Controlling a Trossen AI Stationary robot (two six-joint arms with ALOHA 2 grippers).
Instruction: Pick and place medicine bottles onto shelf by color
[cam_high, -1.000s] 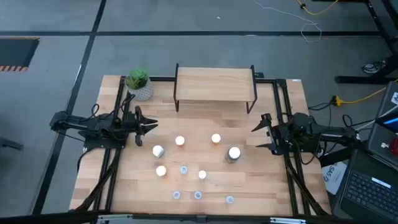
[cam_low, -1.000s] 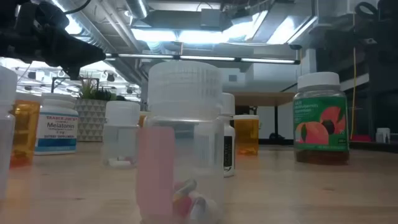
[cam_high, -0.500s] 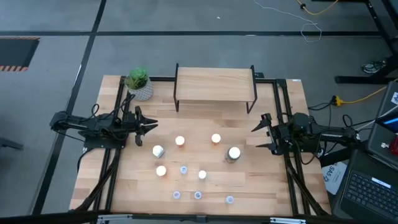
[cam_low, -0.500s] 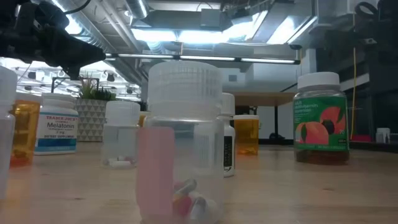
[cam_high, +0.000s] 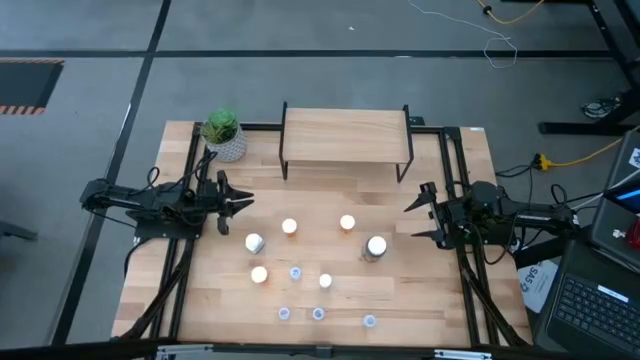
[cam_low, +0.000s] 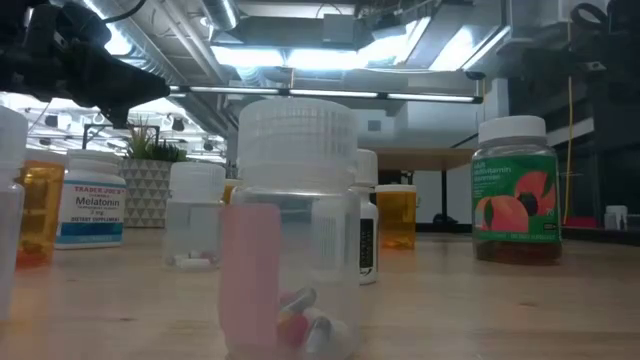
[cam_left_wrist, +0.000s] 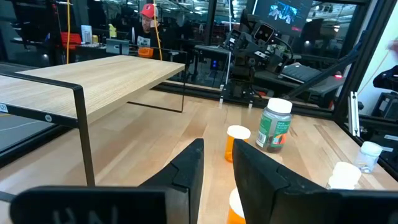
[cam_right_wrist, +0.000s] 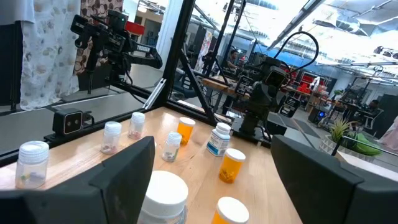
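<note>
Nothing is sorted yet: the shelf (cam_high: 346, 135) at the worktop's far edge stands bare, all medicine bottles (cam_high: 376, 246) sit mid-worktop, the left gripper (cam_high: 243, 202) nearly closed on nothing, the right gripper (cam_high: 411, 219) spread wide, empty.

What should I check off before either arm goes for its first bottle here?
1. Shelf top free to take bottles: ok, nothing stands on it.
2. Right gripper open and holding nothing: ok, at the table's right side.
3. Left gripper holding nothing: ok, fingers apart by a narrow gap only, at the table's left side.
4. Bottles upright: ok for the green-labelled bottle and the orange bottle; the small clear ones stand upright too.
5. Plant clear of the shelf: ok, beside its left end.
</note>
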